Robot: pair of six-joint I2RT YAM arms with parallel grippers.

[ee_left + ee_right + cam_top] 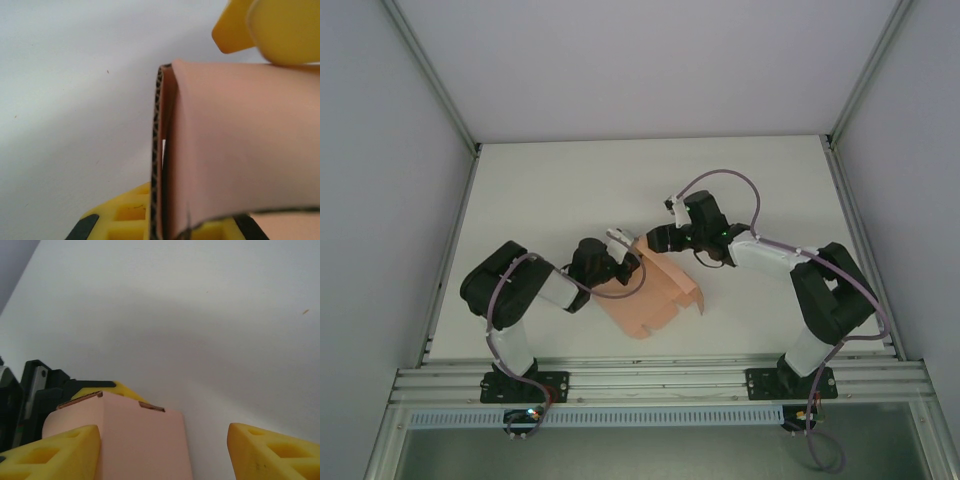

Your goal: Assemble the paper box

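In the left wrist view the paper box (240, 145) runs off the right and bottom edges, its full shape unseen; the yellow fingers (280, 25) at upper right are blurred and cropped. From above, the left hand (628, 243) seems partly hidden where it meets the box.

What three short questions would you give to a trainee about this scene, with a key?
1. True or false: the left hand is shut on the paper box.
2. The right hand is: A) open, B) shut on the box, C) shut on nothing.
3. What colour are the fingers of the right hand?
Key: 1 true; 2 A; 3 yellow.
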